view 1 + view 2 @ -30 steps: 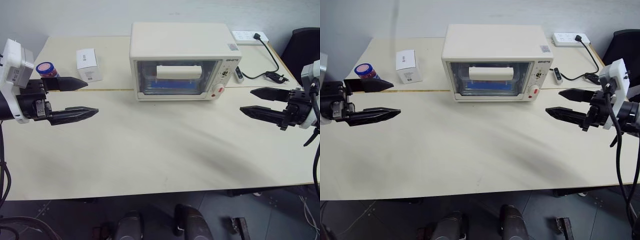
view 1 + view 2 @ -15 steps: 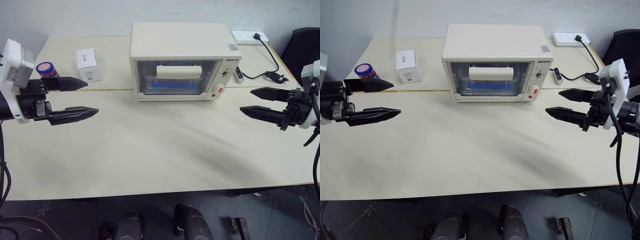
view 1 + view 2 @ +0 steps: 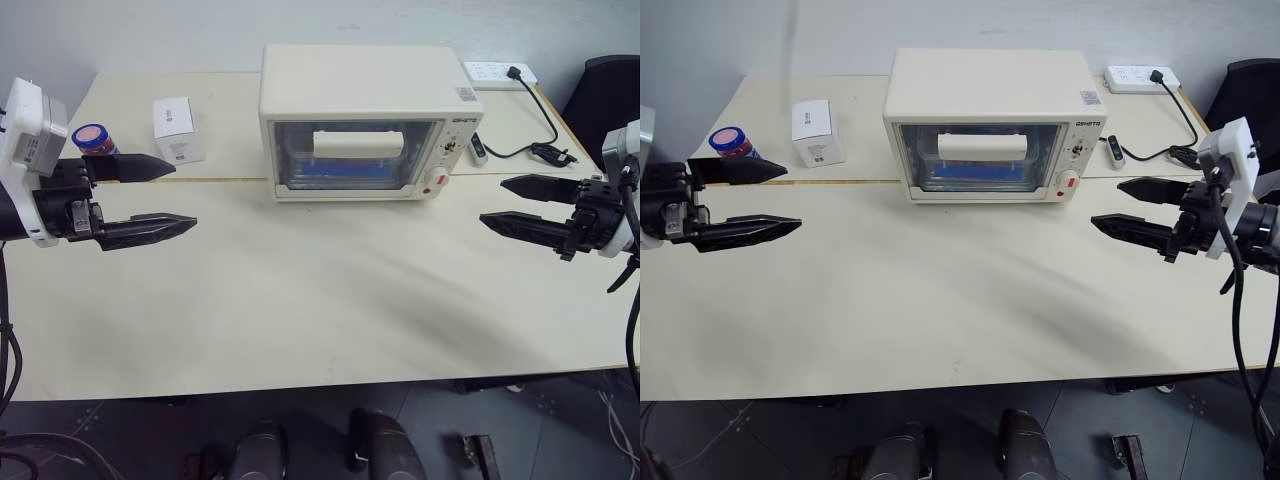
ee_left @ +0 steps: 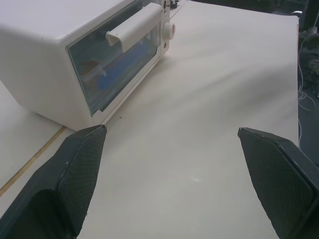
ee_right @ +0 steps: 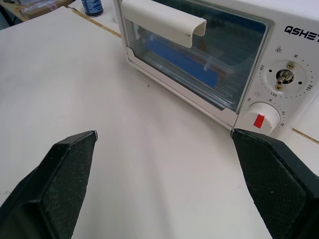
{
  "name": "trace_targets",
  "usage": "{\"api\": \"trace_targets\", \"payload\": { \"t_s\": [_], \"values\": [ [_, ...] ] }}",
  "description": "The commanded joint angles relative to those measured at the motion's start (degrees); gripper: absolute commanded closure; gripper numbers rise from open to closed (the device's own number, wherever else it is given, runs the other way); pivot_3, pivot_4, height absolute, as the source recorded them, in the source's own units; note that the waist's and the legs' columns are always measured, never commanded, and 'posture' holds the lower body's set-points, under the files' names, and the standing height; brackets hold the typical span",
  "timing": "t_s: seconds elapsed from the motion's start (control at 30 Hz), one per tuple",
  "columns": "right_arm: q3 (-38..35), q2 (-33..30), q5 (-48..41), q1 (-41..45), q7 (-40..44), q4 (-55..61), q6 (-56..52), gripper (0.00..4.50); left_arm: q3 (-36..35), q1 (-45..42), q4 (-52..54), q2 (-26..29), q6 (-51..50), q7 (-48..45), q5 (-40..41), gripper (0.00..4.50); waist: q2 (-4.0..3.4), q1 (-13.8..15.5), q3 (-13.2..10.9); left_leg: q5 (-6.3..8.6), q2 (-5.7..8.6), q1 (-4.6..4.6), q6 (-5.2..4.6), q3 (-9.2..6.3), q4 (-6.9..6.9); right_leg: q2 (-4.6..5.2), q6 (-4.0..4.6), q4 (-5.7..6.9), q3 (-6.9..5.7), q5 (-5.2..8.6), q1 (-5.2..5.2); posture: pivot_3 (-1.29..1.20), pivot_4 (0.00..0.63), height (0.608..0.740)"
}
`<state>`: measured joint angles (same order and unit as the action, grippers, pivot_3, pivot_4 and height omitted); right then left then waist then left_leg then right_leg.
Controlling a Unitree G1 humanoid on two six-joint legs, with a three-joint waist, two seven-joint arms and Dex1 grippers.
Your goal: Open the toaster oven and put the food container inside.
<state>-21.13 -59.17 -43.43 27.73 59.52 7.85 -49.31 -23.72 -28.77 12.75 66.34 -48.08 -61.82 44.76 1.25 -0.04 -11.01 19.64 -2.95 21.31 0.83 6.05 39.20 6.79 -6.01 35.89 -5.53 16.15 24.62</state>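
The cream-white toaster oven [image 3: 360, 90] stands at the back middle of the table, its glass door shut under the wide bar handle [image 3: 358, 145]. Through the glass I see the food container [image 5: 184, 62], a clear box with a blue strip, resting inside. My left gripper [image 3: 185, 195] hovers open and empty above the table, left of the oven. My right gripper [image 3: 491, 201] hovers open and empty to the oven's right. Both point inward toward the oven and touch nothing.
A small white carton [image 3: 177, 130] and a blue-lidded jar [image 3: 92, 138] stand at the back left. A power strip [image 3: 498, 73], a black cable [image 3: 545, 130] and a small remote [image 3: 479, 148] lie at the back right. A dark chair [image 3: 605, 95] is beyond the right edge.
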Motion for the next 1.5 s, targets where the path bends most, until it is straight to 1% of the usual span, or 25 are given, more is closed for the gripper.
{"api": "trace_targets", "payload": {
  "t_s": [0.03,1.5],
  "values": [
    [-2.8,-1.2,-0.9,-0.1,0.1,1.4,0.8,0.02,-2.0,-0.1,0.5,1.4,0.7,-0.2,0.3,0.0,0.0,0.0,0.0,0.0,0.0,0.0,0.0,0.0,0.0,0.0,0.0,0.0,0.0,0.0,0.0,0.0,0.15,0.74],
    [-2.8,-1.2,-0.9,-0.1,0.1,1.4,0.8,0.02,-2.0,-0.1,0.5,1.4,0.7,-0.2,0.3,0.0,0.0,0.0,0.0,0.0,0.0,0.0,0.0,0.0,0.0,0.0,0.0,0.0,0.0,0.0,0.0,0.0,0.15,0.74]
  ]
}}
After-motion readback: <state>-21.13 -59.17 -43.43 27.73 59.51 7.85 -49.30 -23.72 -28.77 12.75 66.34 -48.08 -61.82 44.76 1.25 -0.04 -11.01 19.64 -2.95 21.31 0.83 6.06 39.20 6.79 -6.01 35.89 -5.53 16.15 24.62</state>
